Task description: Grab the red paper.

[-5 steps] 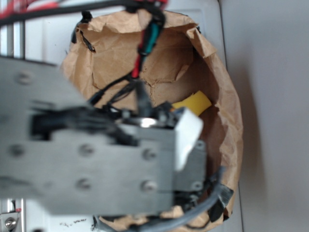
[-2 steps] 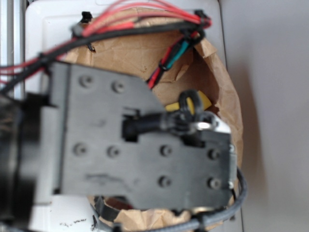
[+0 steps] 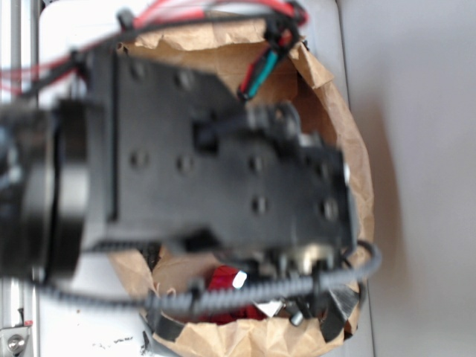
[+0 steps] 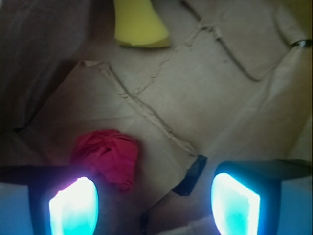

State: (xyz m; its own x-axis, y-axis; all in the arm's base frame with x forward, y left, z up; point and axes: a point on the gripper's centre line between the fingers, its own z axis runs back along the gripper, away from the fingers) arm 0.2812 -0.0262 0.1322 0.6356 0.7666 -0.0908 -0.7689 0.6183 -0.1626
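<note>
The gripper [image 4: 154, 205] is hanging with its fingers spread wide apart and nothing between them, the two glowing pads sitting at about seven and five o'clock in the wrist view. The red paper [image 4: 108, 156] is lying on the floor of the brown paper bag [image 4: 234, 112], just above and touching the inner edge of the pad at seven o'clock as the view shows it, so it is sitting off to the side of the gap and not centred in it. From the outside view the arm is blocking most of the bag, and only a sliver of the red paper [image 3: 227, 286] is showing at six o'clock under the gripper [image 3: 297, 275]. The paper is looking like a loosely crumpled wad with many folds, so it is likely very light, soft and springy, giving way under the pads and not resisting; it should not be slippery, since the creases offer plenty of bite, and there is little to break. A good hold is probably across the thick middle of the wad, with the pads closing on both sides, not pinching one stray fold that could tear or pull loose. The yellow sponge [image 4: 139, 24] is resting well apart at twelve o'clock, clear of the approach. A dark strip of tape [image 4: 191, 175] is lying on the bag floor between the pads.
</note>
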